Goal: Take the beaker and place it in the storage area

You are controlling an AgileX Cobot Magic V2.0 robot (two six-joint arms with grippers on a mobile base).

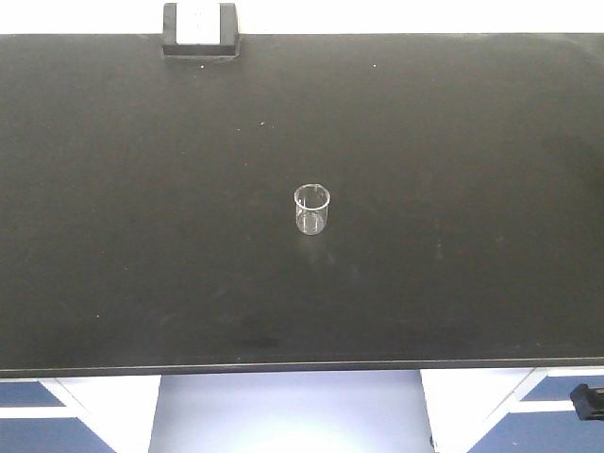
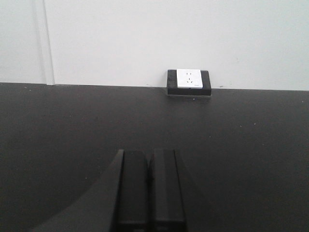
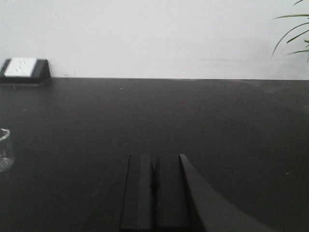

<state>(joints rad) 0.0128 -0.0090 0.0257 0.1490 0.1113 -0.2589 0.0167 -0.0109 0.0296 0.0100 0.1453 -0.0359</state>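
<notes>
A small clear glass beaker stands upright near the middle of the matte-black benchtop, the storage area. Its edge shows at the far left of the right wrist view as the beaker. My left gripper is shut with nothing between its fingers, low over the bench and facing the back wall. My right gripper is also shut and empty, well to the right of the beaker. Neither gripper touches the glass, and neither shows in the front view.
A small black box with a white socket face sits at the bench's back edge, also seen as the box and the box. A white wall runs behind. Plant leaves hang at the far right. Cabinets lie below the front edge.
</notes>
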